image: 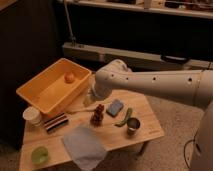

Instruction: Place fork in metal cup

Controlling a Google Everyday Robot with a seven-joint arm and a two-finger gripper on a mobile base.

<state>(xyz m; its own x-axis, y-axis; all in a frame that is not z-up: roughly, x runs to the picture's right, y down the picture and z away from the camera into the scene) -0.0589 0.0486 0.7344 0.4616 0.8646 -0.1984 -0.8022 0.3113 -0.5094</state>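
The fork (79, 110) shows only faintly as a thin pale line on the wooden table (145, 134), just in front of the yellow bin. My gripper (91, 98) hangs under the bent white arm (150, 85), high above the table and beside the bin's corner. It is open, and I see nothing between its fingers. The metal cup (133, 125) stands upright near the table's right front, a good way right of the gripper, with a green pod (124, 117) lying next to it.
A yellow bin (37, 97) with an orange fruit (69, 77) fills the back left. On the table are a white cup (32, 116), a dark striped object (56, 122), a reddish cluster (97, 116), a blue sponge (115, 107), a grey cloth (85, 147) and a green cup (40, 155).
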